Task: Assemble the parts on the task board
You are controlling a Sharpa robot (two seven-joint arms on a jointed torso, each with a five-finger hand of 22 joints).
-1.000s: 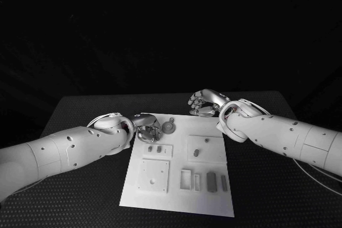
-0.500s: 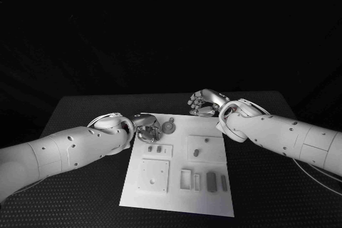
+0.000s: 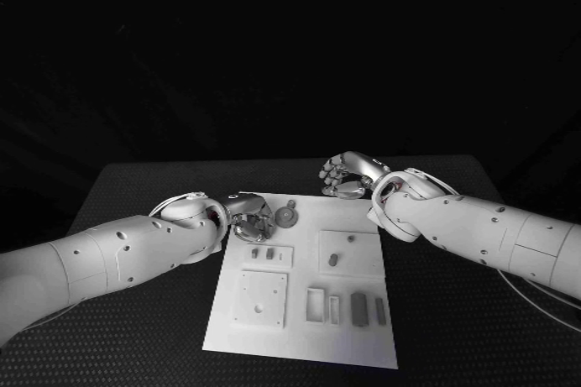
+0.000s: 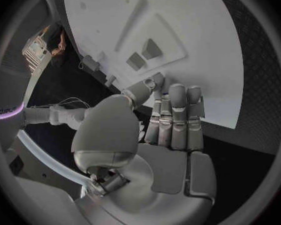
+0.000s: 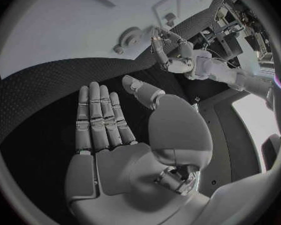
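Note:
The white task board [image 3: 303, 324] lies in the middle of the black table. A round grey toothed part [image 3: 287, 215] sits near its far left corner, also seen as the round part [image 5: 132, 35]. My left hand [image 3: 251, 217] hovers right beside that part with nothing in it, its fingers [image 4: 177, 116] curled and the thumb against the forefinger over the board's edge. My right hand [image 3: 345, 175] is just past the board's far edge, its fingers [image 5: 102, 117] stretched flat above bare table, holding nothing. Grey blocks lie beside empty white trays at the near right.
Raised white blocks on the board carry two small pieces [image 3: 263, 253] and an oval piece [image 3: 333, 258]. A square plate [image 3: 263, 297] sits at the near left. Black table [image 3: 145, 185] surrounds the board on all sides.
The right hand has stayed beyond the board's far edge. The left hand and the parts stay where they were.

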